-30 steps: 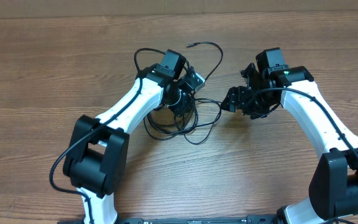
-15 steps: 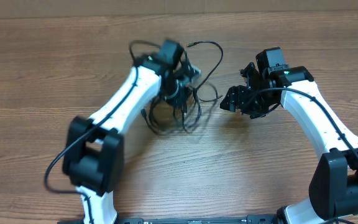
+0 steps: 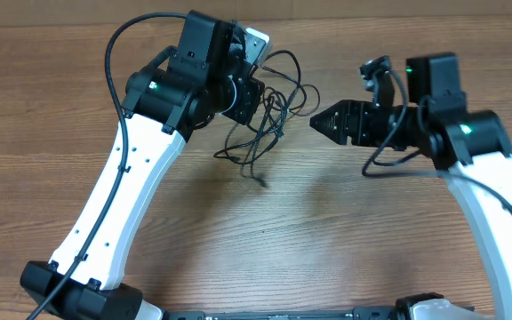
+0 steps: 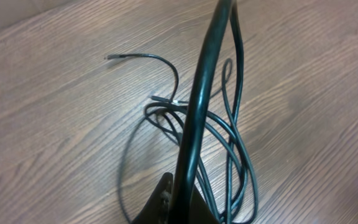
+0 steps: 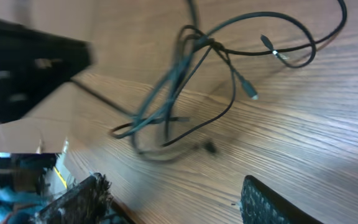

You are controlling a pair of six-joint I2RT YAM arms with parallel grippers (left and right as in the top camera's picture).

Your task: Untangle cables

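**Cables hanging from the left gripper**

The wooden table [image 3: 372, 240] filled the overhead view. Over its far half, the left arm [image 3: 132, 169] and the right arm [image 3: 478, 169] pointed inward toward each other. The left gripper [image 4: 174, 202] was clamped on a strand of the cables [image 3: 269, 120], and the looped bundle hung below it (whether the lowest loops touched the wood could not be told). The right gripper [image 3: 320, 124] sat just beside the bundle, fingers [image 5: 79, 199] spread wide, holding nothing. One silver-tipped plug [image 5: 253, 94] stuck out.
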